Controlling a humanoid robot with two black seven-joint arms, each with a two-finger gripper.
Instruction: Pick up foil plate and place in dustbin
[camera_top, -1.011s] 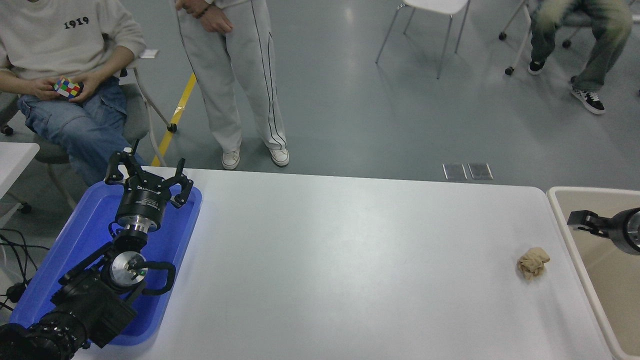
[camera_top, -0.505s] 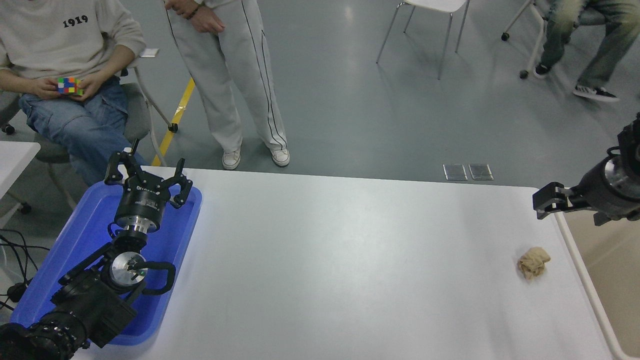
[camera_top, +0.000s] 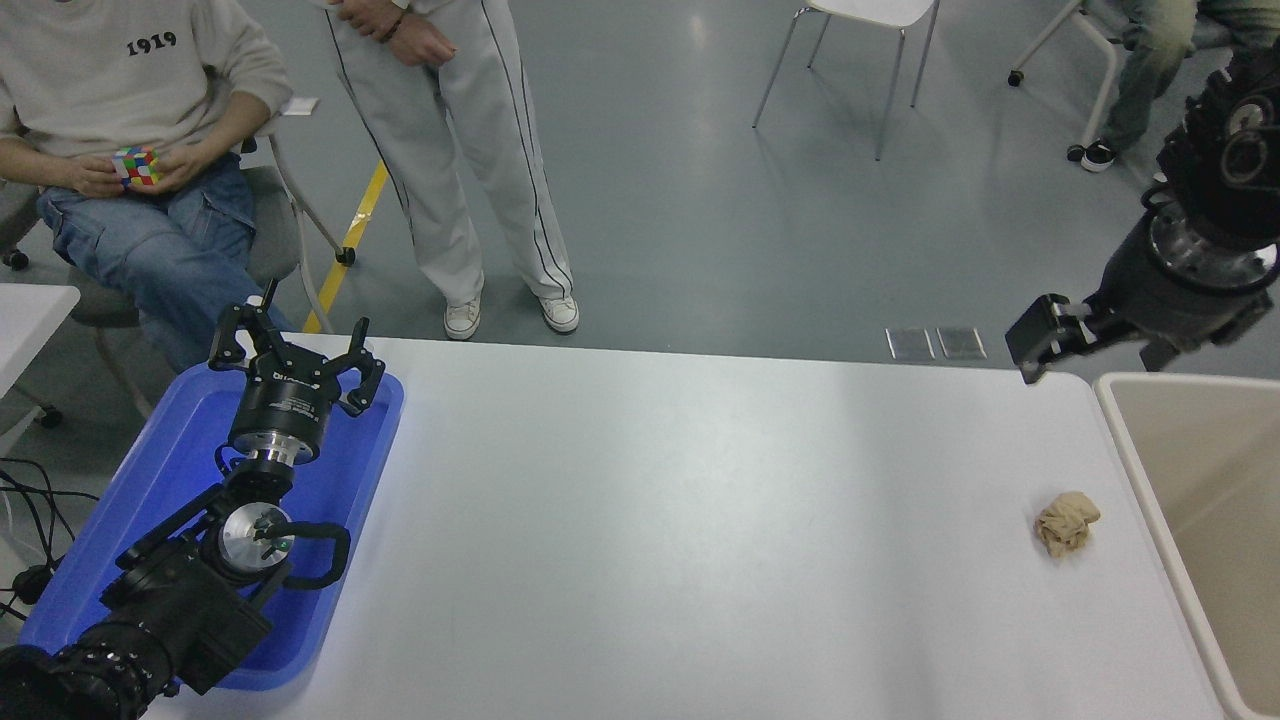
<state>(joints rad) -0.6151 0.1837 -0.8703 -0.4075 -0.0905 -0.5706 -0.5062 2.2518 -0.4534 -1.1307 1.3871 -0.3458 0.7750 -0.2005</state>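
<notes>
The foil plate is not in view: it is neither on the table nor in the part of the dustbin that shows. The beige dustbin with its cream rim stands at the table's right end, cut off by the picture's edge. My right gripper hangs in the air above the table's far right corner, left of the bin's far rim, with nothing seen in it. My left gripper is parked open over the blue tray at the lower left.
A crumpled tan paper wad lies on the white table near the bin. A blue tray sits at the left under the left arm. A person sits and another stands at the far left side; chairs stand behind.
My right gripper has risen from above the dustbin and moved left and away, to above the table's far right corner. The left arm has not moved.
</notes>
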